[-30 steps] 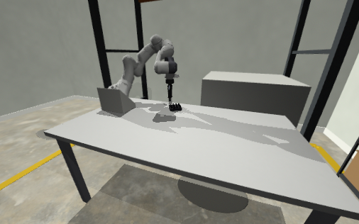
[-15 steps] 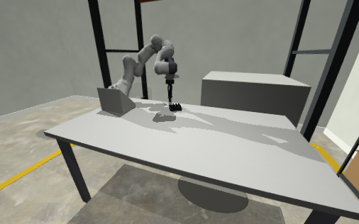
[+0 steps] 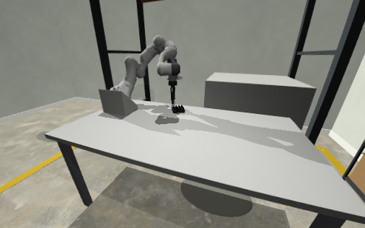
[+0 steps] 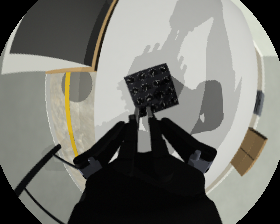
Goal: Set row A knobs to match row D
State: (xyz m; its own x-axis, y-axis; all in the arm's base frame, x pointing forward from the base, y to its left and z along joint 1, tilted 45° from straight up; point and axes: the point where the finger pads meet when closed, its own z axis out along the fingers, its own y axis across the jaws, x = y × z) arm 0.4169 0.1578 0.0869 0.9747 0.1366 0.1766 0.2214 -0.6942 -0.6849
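Knob box: we see the knob box [image 3: 178, 108] standing on the table [image 3: 233, 151] at its far side, near the arm's base, small and dark in the exterior view.
Gripper: our gripper [image 4: 148, 117] hangs straight down above the box, its tips over the edge of the box nearest the wrist camera.
Jaws: we read them as nearly closed, with only a narrow gap, and nothing visibly between them (no knob is caught in the wrist view).
Contact: we cannot tell whether the fingertips touch a knob or sit just above it.
Knob marks: too small and blurred for us to read any white line or name.
Progress: we cannot confirm that any knob of row A matches row D.
Left to do: we judge all four comparisons unverified.
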